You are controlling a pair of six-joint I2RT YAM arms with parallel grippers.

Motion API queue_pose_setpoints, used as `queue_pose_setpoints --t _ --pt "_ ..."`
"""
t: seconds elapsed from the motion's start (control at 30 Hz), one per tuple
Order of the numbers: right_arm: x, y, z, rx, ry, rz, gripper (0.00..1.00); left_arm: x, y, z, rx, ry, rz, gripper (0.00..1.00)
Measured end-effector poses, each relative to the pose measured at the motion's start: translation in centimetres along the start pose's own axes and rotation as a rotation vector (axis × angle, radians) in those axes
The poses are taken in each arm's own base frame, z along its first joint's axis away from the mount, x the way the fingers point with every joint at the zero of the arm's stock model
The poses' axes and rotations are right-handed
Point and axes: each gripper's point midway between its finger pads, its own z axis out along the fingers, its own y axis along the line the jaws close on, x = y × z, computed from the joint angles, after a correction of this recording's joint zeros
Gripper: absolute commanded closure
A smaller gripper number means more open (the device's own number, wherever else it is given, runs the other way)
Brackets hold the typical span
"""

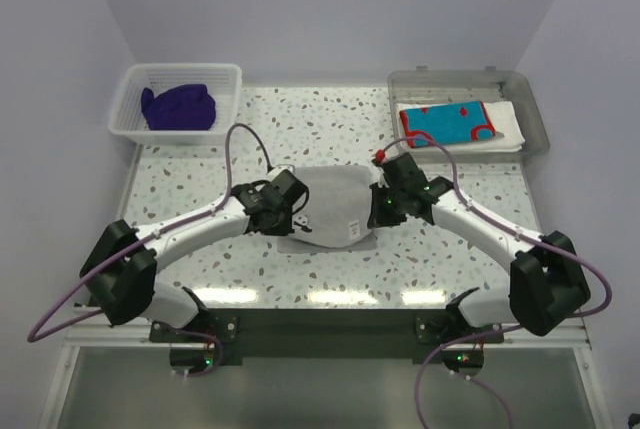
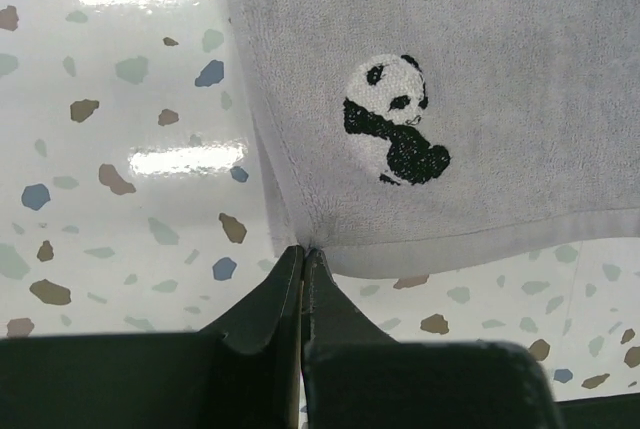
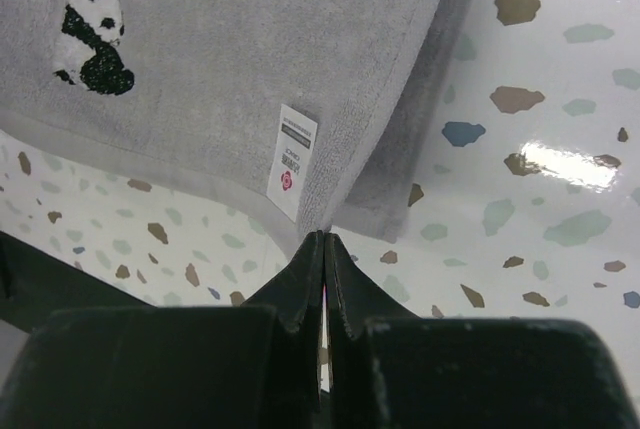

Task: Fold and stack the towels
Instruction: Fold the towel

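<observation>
Soft grey cloth towel (image 1: 335,201) lies at centre of speckled table (image 1: 330,274). Left gripper (image 2: 303,252) and right gripper (image 3: 324,239), jaws pressed together, each pinch one near corner. Best: lower level, same pace, match near hem.

The grey towel (image 2: 500,39) is soft, matt, napped cloth with a stitched panda (image 2: 393,119). The speckled tabletop (image 2: 120,239) is smooth and glossy. My left claw (image 2: 302,252) and right claw (image 3: 325,239) look like matt black plastic.
</observation>
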Motion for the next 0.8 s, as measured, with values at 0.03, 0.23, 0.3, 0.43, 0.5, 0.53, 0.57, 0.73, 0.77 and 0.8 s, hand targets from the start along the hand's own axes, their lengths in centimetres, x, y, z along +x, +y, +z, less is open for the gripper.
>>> queue_pose_setpoints --t 0.03,0.23,0.3,0.43,0.5,0.53,0.57,0.73,0.77,0.8 --pt "0.1 0.3 -0.1 -0.007 -0.002 -0.002 1.0 0.1 0.2 -0.1 -0.006 0.0 0.002 1.0" --pt "2.5 -0.3 1.7 -0.003 0.038 0.022 1.0 3.6 2.5 2.0 -0.077 0.079 0.031 1.0" --pt "3.9 -1.2 2.6 0.019 0.075 0.035 1.0 5.0 3.3 2.9 -0.101 0.113 0.041 1.0" --pt "5.3 -2.0 3.6 0.04 0.113 0.052 1.0 5.1 3.2 3.3 -0.095 0.106 0.033 1.0" --pt "5.5 -2.2 3.9 0.042 0.116 0.057 1.0 5.1 3.2 3.3 -0.093 0.103 0.032 1.0" --pt "5.6 -2.2 4.1 0.041 0.117 0.061 1.0 5.1 3.2 3.3 -0.091 0.101 0.031 1.0" --pt "5.6 -2.2 4.2 0.039 0.116 0.063 1.0 5.1 3.2 3.3 -0.09 0.1 0.03 1.0" --pt "5.6 -2.1 4.2 0.037 0.112 0.067 1.0 5.0 3.2 3.1 -0.081 0.09 0.024 1.0" --pt "5.5 -2.1 4.0 0.036 0.111 0.067 1.0 5.0 3.2 3.1 -0.081 0.09 0.024 1.0" --pt "5.3 -1.9 3.8 0.035 0.109 0.067 1.0 4.9 3.2 2.9 -0.083 0.092 0.025 1.0"
